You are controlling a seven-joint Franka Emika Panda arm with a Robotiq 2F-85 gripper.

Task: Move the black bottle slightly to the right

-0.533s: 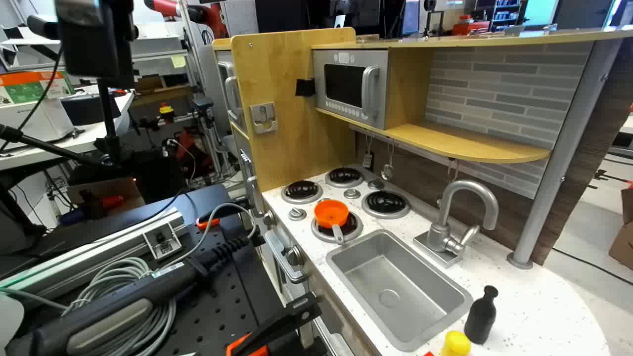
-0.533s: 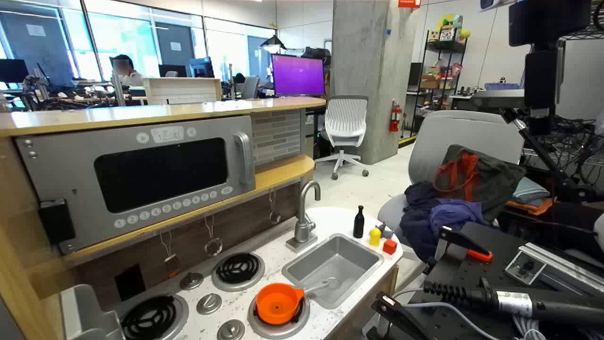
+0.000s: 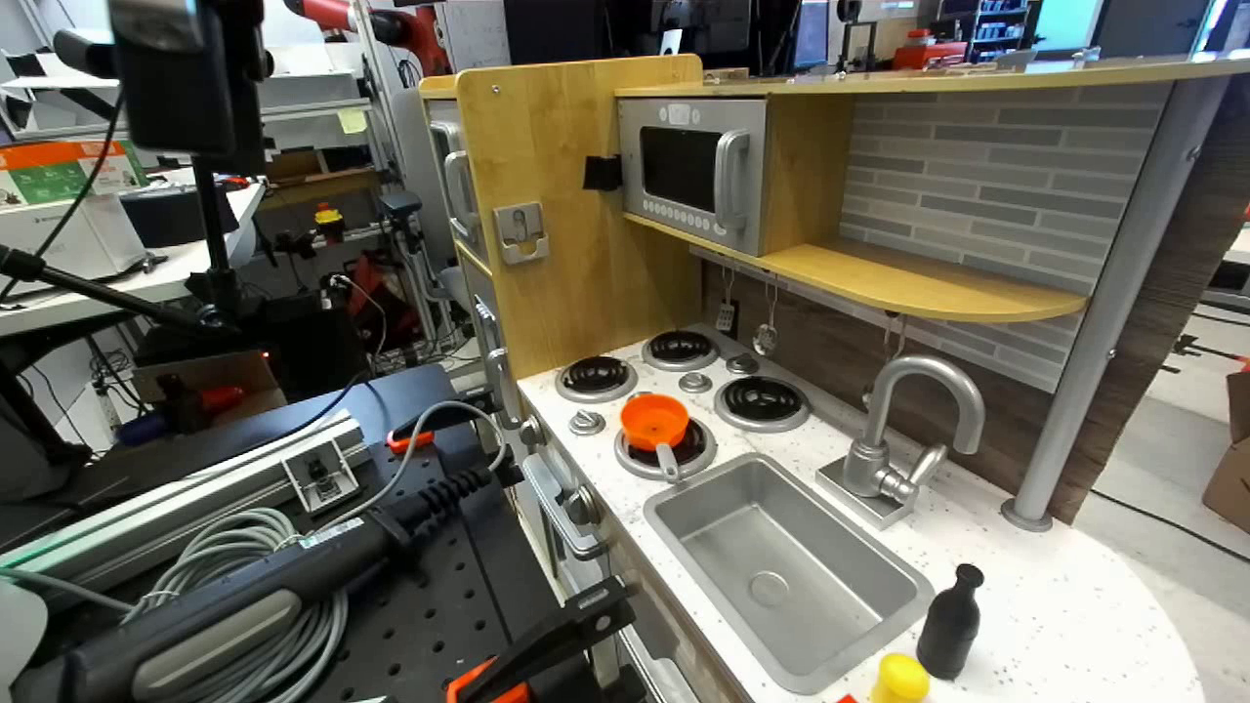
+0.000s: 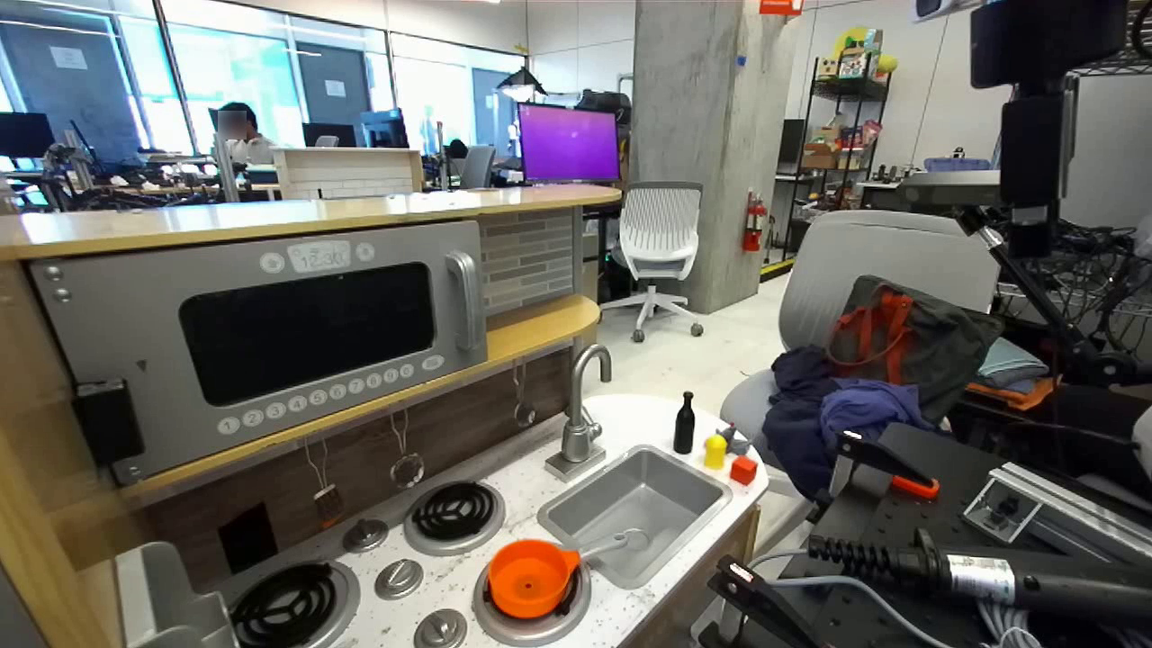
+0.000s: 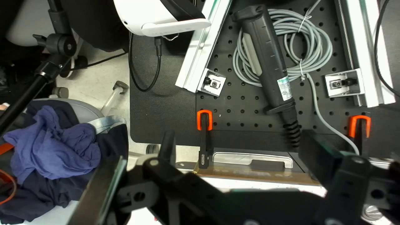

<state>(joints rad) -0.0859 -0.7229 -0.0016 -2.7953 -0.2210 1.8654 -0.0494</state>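
Observation:
The small black bottle (image 3: 949,625) stands upright on the white speckled counter (image 3: 1064,625), near a corner of the grey sink (image 3: 674,517). It also stands there in an exterior view (image 4: 685,425), beside a yellow object. My gripper (image 5: 240,146) shows in the wrist view. Its two fingers are wide apart with nothing between them, high above the black perforated table and the counter's front edge. The bottle is not in the wrist view. The gripper also shows in both exterior views, near the edge.
The yellow object (image 4: 715,452), a red block (image 4: 743,470) and a small grey toy (image 4: 736,441) sit close by the bottle. The faucet (image 3: 879,459), the orange pan (image 3: 654,420) and the overhanging shelf (image 3: 928,283) are nearby. A coiled cable (image 5: 312,53) lies on the black table.

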